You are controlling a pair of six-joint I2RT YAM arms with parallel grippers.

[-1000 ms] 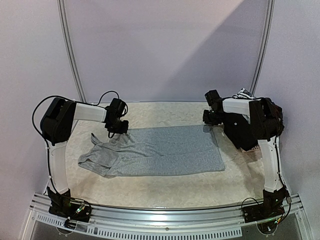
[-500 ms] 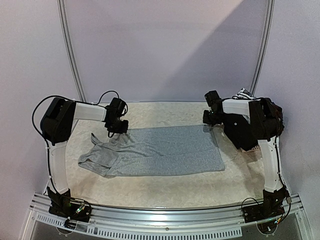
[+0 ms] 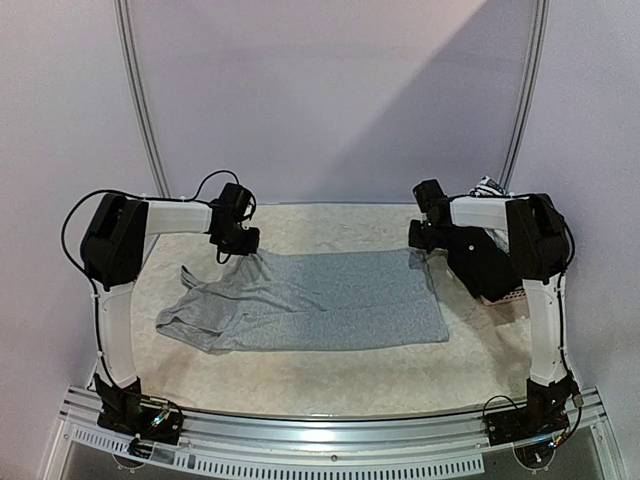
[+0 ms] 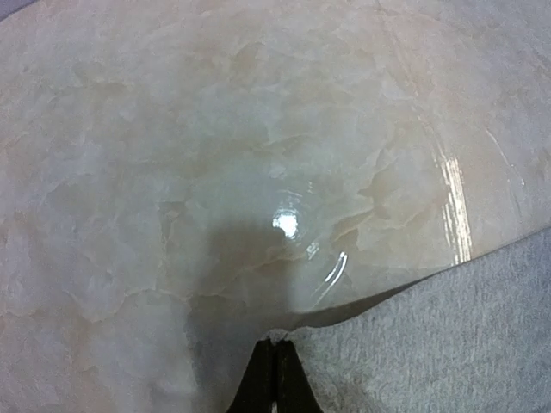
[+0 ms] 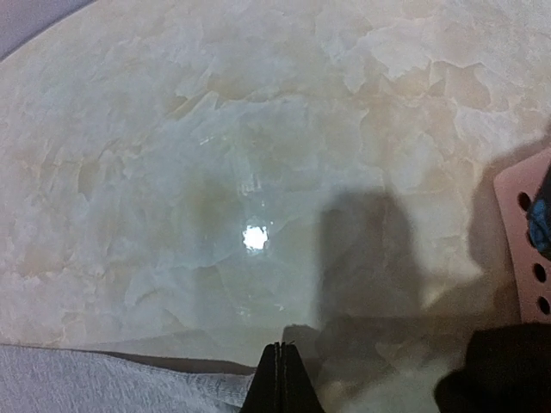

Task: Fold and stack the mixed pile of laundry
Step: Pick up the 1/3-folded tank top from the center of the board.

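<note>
The light grey trousers (image 3: 320, 305) lie spread across the middle of the table, bunched at their left end. My left gripper (image 3: 236, 244) is shut on their far left corner; the left wrist view shows a bit of grey cloth (image 4: 448, 335) pinched at the tips of the left gripper (image 4: 277, 342). My right gripper (image 3: 421, 241) is shut at the far right corner. In the right wrist view the lifted grey edge (image 5: 112, 379) runs up to the closed right gripper (image 5: 280, 348). Black trousers (image 3: 485, 265) and a white black-striped piece (image 3: 488, 185) lie at the right.
The pink perforated basket (image 3: 507, 296) stands at the table's right edge under the right arm. It also shows in the right wrist view (image 5: 523, 249), with a blue bit (image 5: 541, 219) inside. The marbled table top (image 3: 330, 375) is bare in front of the trousers.
My left gripper has moved back and slightly up with the trousers' corner, pulling the left part flatter. The right gripper has shifted a little to the right.
</note>
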